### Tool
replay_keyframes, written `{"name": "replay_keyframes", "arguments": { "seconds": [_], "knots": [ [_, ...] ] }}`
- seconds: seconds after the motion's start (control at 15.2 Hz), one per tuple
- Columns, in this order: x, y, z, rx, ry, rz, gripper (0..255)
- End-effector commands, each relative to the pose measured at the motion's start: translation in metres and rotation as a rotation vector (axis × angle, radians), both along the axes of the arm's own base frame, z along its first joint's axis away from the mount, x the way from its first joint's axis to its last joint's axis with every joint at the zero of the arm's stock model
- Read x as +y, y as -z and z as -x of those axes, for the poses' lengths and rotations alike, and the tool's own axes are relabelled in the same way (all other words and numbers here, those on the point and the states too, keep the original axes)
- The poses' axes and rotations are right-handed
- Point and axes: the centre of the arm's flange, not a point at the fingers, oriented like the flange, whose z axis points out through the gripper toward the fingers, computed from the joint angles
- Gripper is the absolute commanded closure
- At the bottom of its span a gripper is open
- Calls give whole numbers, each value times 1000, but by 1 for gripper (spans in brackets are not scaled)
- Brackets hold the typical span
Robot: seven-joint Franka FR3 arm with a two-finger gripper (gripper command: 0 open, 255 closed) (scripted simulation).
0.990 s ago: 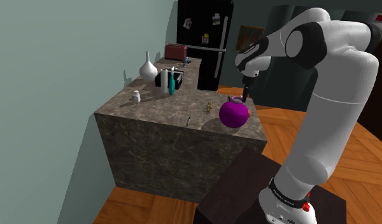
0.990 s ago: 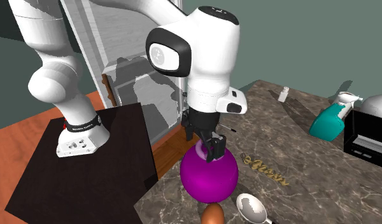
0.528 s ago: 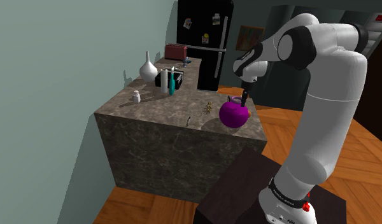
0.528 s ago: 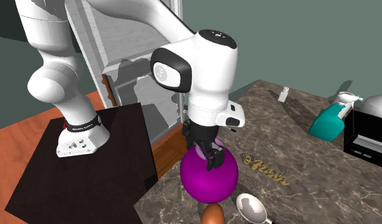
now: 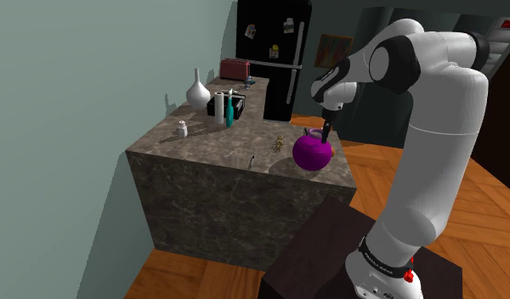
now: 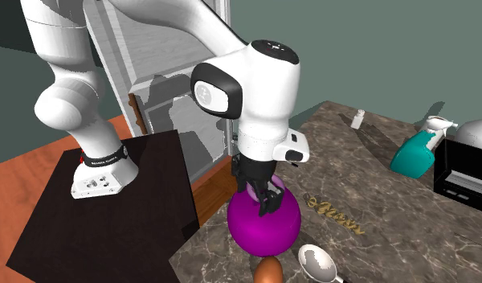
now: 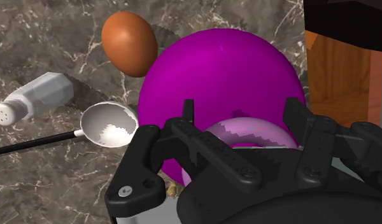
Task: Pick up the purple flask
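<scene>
Two black fingers of the gripper (image 6: pixel 266 201) are open on either side of the short neck of the purple flask (image 5: pixel 313 153), which stands upright on the dark marble counter (image 5: pixel 202 157), near the edge closest to the arm's stand. A brown egg (image 7: pixel 129 43) lies just beside the flask, with a white spoon (image 7: pixel 109 124) and a shaker (image 7: pixel 34 98) nearby.

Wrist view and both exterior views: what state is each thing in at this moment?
purple flask: upright on the counter, not lifted.
pincer: down over the flask's neck; open, not closed on it.
egg: lying on the counter beside the flask.
spoon: lying flat, bowl up.
shaker: standing upright.
fridge: doors shut.
</scene>
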Motion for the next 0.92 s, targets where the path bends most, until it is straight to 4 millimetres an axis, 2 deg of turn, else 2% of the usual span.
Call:
{"name": "replay_keyframes", "arguments": {
  "seconds": [0.0, 0.13, 0.86],
  "knots": [
    [0, 1, 0, 2, 1, 0, 255],
    [1, 1, 0, 2, 1, 0, 255],
    [1, -57, 0, 2, 1, 0, 255]
  ]
}}
